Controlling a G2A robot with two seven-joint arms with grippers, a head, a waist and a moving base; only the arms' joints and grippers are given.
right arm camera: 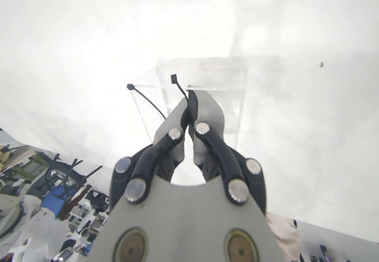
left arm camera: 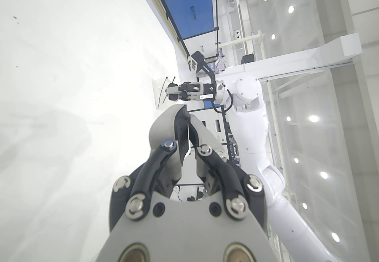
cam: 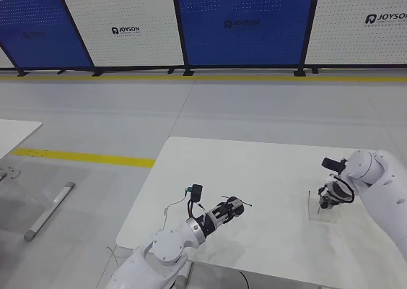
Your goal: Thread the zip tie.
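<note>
Zip tie (right arm camera: 179,87) pinched in R pincer (right arm camera: 189,100), which is closed on the strap w/ head end sticking out, at a clear stand (right arm camera: 207,74) near the surface's (cam: 261,166) right side. 2nd tie (right arm camera: 147,102) leans in the stand just beside it. L pincer (left arm camera: 184,115) also closed, w/ 3rd tie (cam: 246,204) crosswise at its tip, well apart, near front edge.

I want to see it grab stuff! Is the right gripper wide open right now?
No, the right gripper is shut on a black zip tie, whose head sticks out in front of it.
</note>
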